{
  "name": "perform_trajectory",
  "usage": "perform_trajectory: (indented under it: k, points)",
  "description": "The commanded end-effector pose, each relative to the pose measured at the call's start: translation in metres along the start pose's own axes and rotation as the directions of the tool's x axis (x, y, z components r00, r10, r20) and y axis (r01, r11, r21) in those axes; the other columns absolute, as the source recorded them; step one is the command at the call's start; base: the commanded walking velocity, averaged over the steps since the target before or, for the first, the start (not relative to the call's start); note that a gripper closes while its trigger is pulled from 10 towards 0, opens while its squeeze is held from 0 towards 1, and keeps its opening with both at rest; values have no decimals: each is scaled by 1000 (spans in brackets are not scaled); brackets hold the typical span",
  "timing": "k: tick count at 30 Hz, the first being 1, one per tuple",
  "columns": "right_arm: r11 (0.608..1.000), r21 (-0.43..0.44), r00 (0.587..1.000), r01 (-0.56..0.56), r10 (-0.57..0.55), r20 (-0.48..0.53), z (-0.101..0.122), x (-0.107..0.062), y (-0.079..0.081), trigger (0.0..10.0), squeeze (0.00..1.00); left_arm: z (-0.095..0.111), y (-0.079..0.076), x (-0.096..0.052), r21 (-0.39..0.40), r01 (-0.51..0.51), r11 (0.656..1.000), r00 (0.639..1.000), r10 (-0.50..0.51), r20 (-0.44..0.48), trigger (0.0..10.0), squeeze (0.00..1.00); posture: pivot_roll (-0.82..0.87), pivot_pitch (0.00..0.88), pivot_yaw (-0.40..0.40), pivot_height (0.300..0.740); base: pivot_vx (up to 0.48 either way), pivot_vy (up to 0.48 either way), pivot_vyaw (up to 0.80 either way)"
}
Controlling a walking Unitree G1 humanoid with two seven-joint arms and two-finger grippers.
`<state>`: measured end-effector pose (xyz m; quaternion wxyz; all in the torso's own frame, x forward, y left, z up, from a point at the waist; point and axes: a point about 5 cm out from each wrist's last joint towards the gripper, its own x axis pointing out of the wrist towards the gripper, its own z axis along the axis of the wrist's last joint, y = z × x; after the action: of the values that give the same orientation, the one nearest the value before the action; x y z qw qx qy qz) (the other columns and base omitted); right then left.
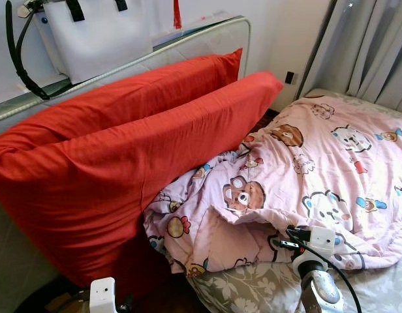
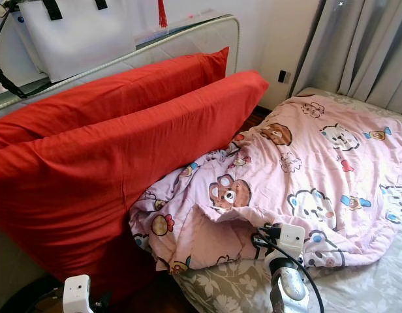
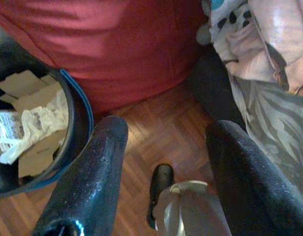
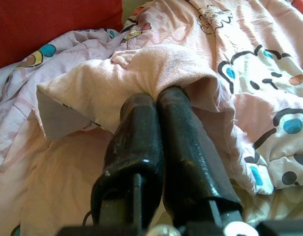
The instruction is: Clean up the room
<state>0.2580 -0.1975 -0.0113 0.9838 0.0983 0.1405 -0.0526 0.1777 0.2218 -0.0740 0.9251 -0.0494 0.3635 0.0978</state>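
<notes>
With its two fingers pressed together on a fold of the pink cartoon blanket (image 4: pixel 156 73), my right gripper (image 4: pixel 154 96) reaches over the bed's near edge at about five o'clock. That blanket lies rumpled across the bed beside two red pillows (image 1: pixel 123 156). My left gripper (image 3: pixel 166 142) hangs spread apart above wood floor (image 3: pixel 161 128), a bin of paper scraps (image 3: pixel 68 147) nearby.

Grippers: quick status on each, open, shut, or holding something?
Left gripper: open, empty, hanging over the floor beside the bin.
Right gripper: shut on a fold of the quilt.
</notes>
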Motion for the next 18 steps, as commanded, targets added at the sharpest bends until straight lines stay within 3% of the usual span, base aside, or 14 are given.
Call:
perform_trajectory:
  k: [1, 18]
  points:
    - [1000, -7, 1000, -3, 3, 9, 2, 1, 2, 10000, 0, -10, 6, -4, -2, -14, 1000, 999, 13, -41, 10000, 0, 34, 0, 0, 740, 0, 0, 0]
    - [1000, -17, 1000, -7, 7, 6, 2, 2, 4, 10000, 0, -15, 10, -5, 3, -18, 1000, 997, 18, -69, 10000, 0, 38, 0, 5, 740, 0, 0, 0]
